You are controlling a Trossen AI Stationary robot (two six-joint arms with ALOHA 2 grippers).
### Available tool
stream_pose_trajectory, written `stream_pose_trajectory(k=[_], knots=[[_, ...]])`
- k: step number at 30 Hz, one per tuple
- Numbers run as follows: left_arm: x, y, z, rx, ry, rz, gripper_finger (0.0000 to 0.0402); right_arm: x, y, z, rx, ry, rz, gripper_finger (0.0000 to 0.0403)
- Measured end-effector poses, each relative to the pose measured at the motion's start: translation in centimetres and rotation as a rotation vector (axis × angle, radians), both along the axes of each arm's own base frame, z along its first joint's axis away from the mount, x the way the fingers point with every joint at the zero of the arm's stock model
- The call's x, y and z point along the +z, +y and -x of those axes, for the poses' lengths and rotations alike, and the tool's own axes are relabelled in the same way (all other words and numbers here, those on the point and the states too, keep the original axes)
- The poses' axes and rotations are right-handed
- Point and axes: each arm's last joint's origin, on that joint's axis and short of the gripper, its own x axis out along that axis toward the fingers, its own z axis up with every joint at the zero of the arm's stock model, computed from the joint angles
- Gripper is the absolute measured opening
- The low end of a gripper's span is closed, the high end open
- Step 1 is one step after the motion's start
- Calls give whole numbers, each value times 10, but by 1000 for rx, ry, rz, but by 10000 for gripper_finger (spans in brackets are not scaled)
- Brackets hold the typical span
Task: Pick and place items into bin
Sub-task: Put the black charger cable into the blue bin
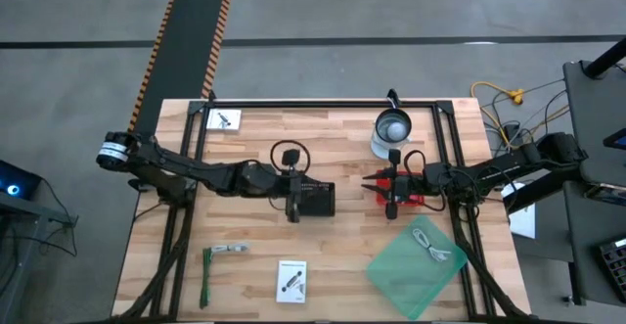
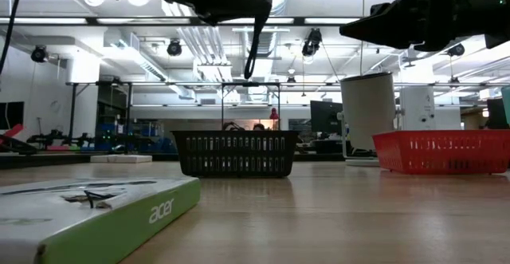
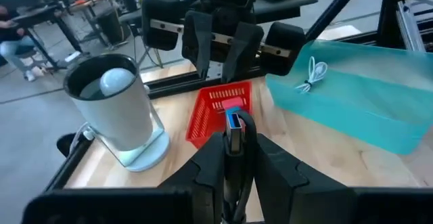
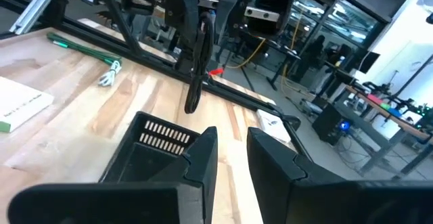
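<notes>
Your left gripper (image 3: 233, 158) is pinched on a black USB cable above the black bin (image 1: 315, 198) at mid-table. Your right gripper (image 4: 226, 155) hangs over the red bin (image 1: 403, 189), seemingly empty, fingers slightly apart. A white and green acer box lies near the table's front edge.

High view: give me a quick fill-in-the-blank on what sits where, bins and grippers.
1. The white cable lies in the ___ bin.
2. The left gripper holds a black USB cable above the ___ basket.
3. The right gripper hangs over the ___ basket.
Missing words: teal; black; red.
</notes>
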Motion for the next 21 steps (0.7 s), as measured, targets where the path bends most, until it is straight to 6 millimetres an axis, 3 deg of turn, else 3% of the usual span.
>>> stream_pose_trajectory(k=[6, 21], knots=[[-3, 10, -1, -50, 2, 6, 44, -3, 0, 0, 4, 33, 5, 84], [1, 8, -1, -99, -36, -31, 44, -3, 0, 0, -14, 11, -218, 239]])
